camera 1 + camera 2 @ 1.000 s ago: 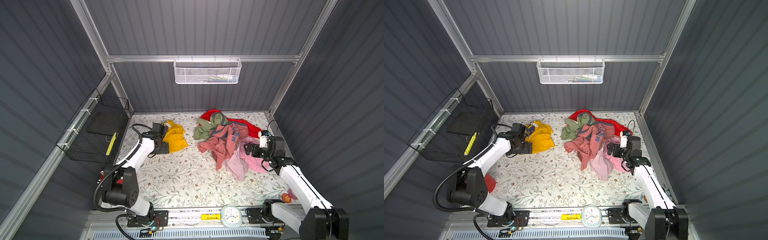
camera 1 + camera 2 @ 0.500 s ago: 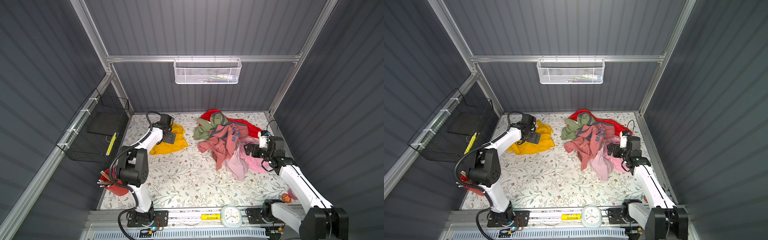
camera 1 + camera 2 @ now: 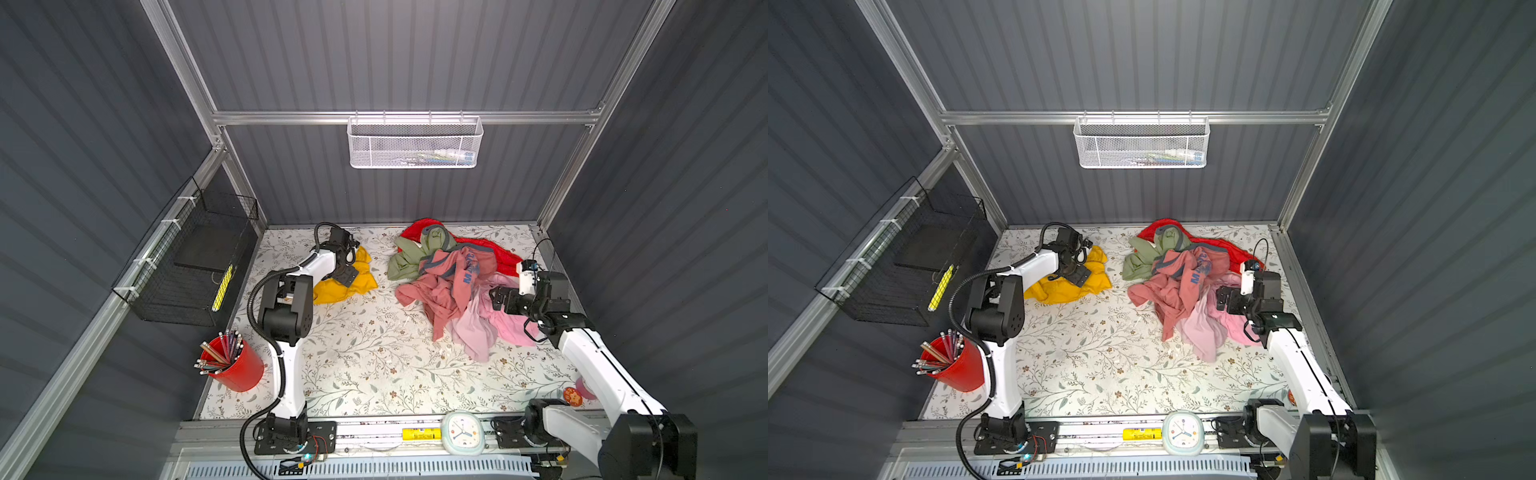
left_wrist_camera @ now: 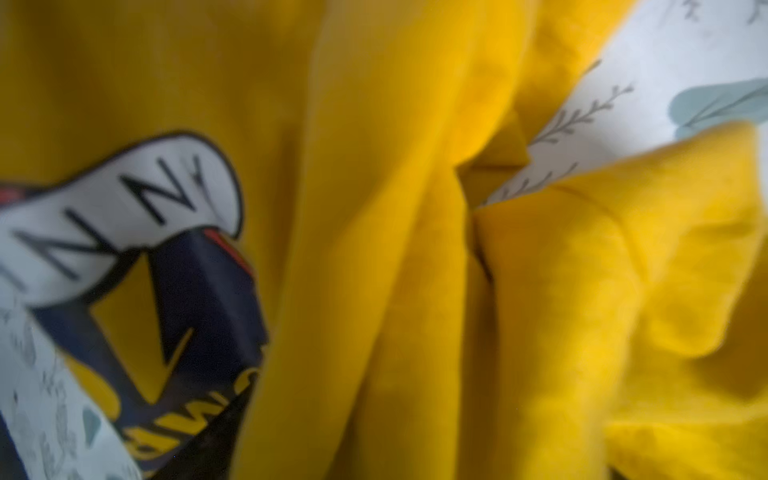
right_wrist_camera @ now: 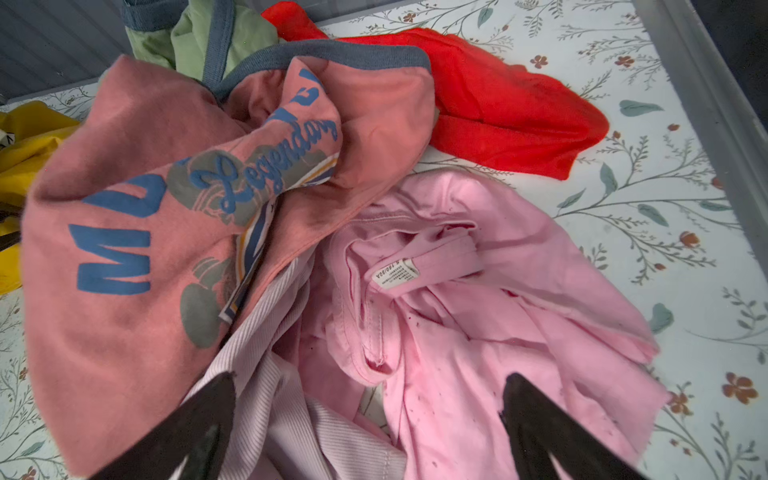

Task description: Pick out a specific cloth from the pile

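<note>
Front rail: pale round-faced alarm clock [image 3: 462, 432] sits on the rail between my two arm bases.
Near left corner: red plastic cup [image 3: 237, 370] stuffed with pencils, upright on the floral-print worktop [image 3: 365, 357].
My right end effector [image 5: 368, 378]: fingers spread wide with nothing between them, hanging just over the light pink cotton garment [image 5: 478, 332] at the near right edge of the pile.
Pile [image 3: 451, 282]: heap of mixed garments on the right half of the worktop. The salmon-pink shirt with grey trim and blue lettering [image 5: 124, 249] lies on top, the olive green garment [image 3: 405, 257] at the far left of the heap and the red garment [image 5: 498, 112] at the back.
Task cloth: bright yellow cotton T-shirt [image 3: 357, 284], crumpled on the worktop left of the pile and apart from it, with a strip of bare worktop between them.
Emblem: navy-blue and white print with lettering [image 4: 166, 270], partly folded under.
My left end effector [image 3: 347, 275]: down on the yellow T-shirt. My wrist view is filled with yellow folds; the fingers are still wide, but I cannot tell whether they grip.
Left wall: black wire basket [image 3: 195, 266].
Back wall: white mesh basket [image 3: 415, 143] hung on the rail.
</note>
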